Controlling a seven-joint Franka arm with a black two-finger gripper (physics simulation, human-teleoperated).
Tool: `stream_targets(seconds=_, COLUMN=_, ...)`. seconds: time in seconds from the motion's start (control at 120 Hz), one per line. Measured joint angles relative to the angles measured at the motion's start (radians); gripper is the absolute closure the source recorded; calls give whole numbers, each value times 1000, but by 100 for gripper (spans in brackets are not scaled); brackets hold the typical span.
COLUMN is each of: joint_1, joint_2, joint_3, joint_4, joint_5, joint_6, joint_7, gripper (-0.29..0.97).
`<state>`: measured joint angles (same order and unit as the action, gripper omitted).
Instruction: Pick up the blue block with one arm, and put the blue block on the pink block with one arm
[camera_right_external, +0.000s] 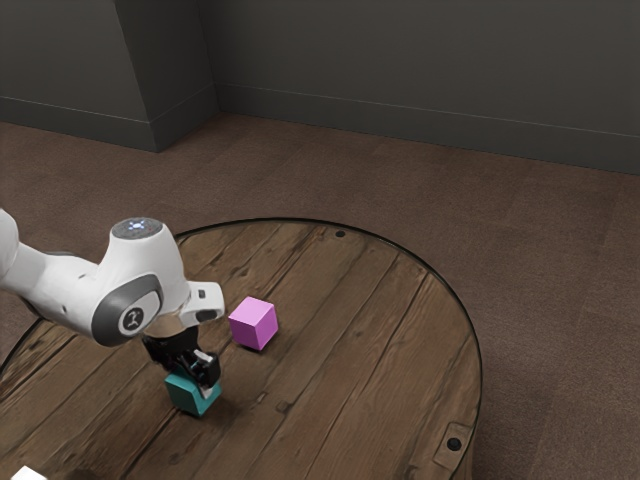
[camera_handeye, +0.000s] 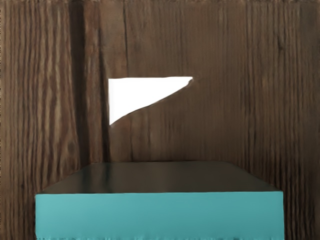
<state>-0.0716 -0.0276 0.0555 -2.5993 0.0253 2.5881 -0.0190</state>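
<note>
Presently: end effector sits low over the blue block, which seems to rest toward the surface's near edge, on the exterior view's left. Clenched or released, I cannot tell; the hand hides the contact. Pink block lies near it, closer to the surface's centre, apart. The blue block looks rigid, light and smooth-faced, possibly slick. Best taken on two opposite flat sides, mid-height, squarely, so it won't twist.

Dim, soft light comes from above; one side of the blue block is dark with shade.
</note>
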Motion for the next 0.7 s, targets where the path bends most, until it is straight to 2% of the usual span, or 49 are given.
stream_targets(seconds=0.117, joint_1=-5, joint_2=-26, joint_3=10, joint_4=9, joint_5=8, joint_6=-2, joint_7=-9, gripper=35)
stream_targets(seconds=0.2, joint_1=0, joint_2=-42, joint_3=16, joint_4=109, joint_5=17, joint_6=-67, joint_7=-27, gripper=39)
stream_targets(seconds=0.342, joint_1=7, joint_2=79, joint_3=19, joint_4=389, joint_5=29, joint_6=-179, joint_7=-60, gripper=42)
stream_targets(seconds=0.467, joint_1=4, joint_2=203, joint_3=14, joint_4=558, joint_5=31, joint_6=-241, joint_7=-82, gripper=42)
stream_targets(seconds=0.7, joint_1=8, joint_2=275, joint_3=-3, joint_4=622, joint_5=28, joint_6=-300, joint_7=-94, gripper=42)
